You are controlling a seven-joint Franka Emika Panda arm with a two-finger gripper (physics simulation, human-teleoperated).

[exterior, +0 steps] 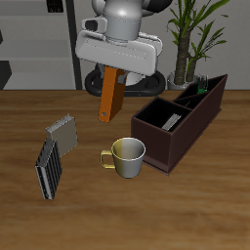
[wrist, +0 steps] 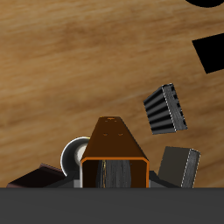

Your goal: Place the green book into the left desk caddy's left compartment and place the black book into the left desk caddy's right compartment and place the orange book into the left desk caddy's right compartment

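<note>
Holding the orange book (exterior: 110, 95) tight, my gripper (exterior: 115, 70) hangs it in the air above the table (exterior: 195, 215), behind the mug (exterior: 125, 157). I see the left desk caddy (exterior: 182, 115) close by, with the green book (exterior: 202, 87) standing in its left compartment (exterior: 198, 95) and the black book (exterior: 173, 121) lying in its right compartment (exterior: 164, 124).

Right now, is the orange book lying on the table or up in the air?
Up in the air. The brownish-orange hardback book hangs tilted from the robot's two-finger gripper, clear above the wooden table, beside the dark maroon caddy.
</note>
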